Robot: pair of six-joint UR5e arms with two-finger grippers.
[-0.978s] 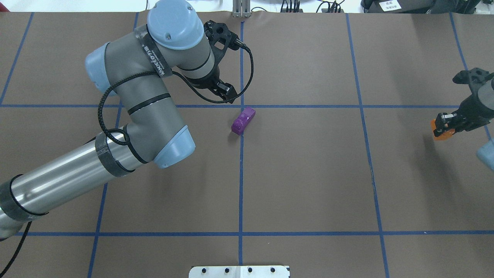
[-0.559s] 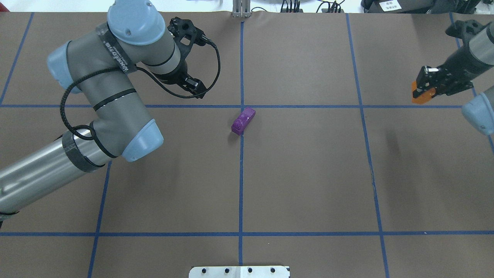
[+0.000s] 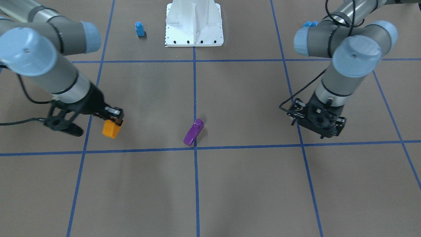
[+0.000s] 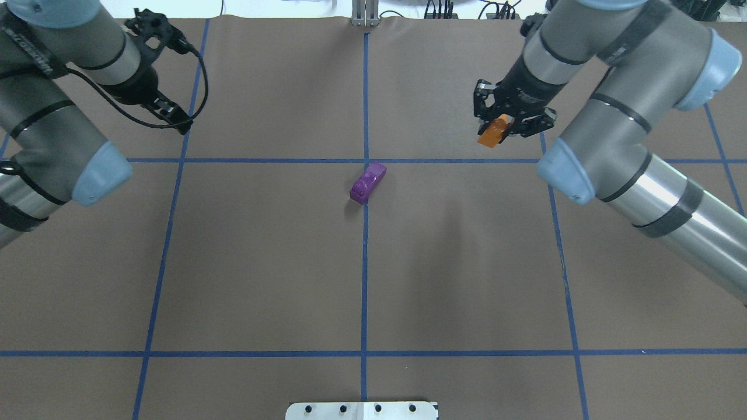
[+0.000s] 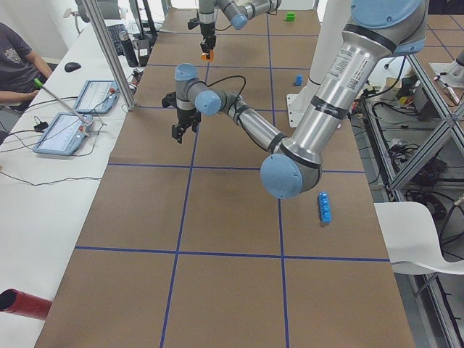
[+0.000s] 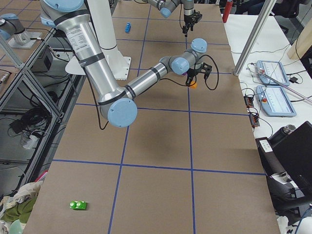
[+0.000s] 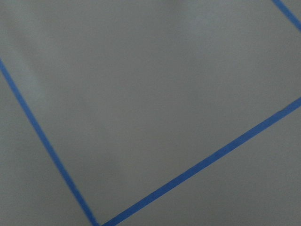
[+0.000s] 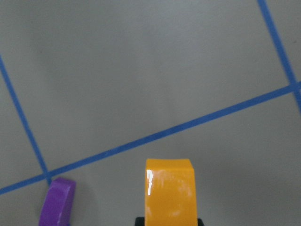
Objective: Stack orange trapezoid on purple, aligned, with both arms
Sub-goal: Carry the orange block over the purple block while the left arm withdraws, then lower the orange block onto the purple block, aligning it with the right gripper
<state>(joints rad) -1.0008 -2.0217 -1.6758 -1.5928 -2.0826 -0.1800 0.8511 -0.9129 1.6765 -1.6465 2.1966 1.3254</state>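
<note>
The orange trapezoid (image 8: pixel 169 190), a small glossy orange plastic brick, fills the foreground of the right wrist view and is clamped between the fingers of the right gripper (image 4: pixel 503 121), clear of the table. Just beyond it and to the side, the purple wedge (image 8: pixel 57 202), a small glossy purple plastic brick with one stud, lies on the brown paper-covered table (image 4: pixel 455 262) at a crossing of the blue tape lines (image 4: pixel 365 280). In the overhead view the two bricks are well apart, with the orange one beyond the cross line and to the right of the purple one. Farthest off, the left gripper (image 4: pixel 174 118) hangs over bare table at the left; its fingers are wide apart.

Progress, as judged:
- Done: the orange brick is picked up and carried.
- Left: bring it over the purple brick, turn it until the slopes agree, press it onto the stud, release.

Change against the earlier overhead frames: the right gripper has travelled from the right edge toward the centre with its load. The left arm has withdrawn farther left. The purple brick has kept its place.
</note>
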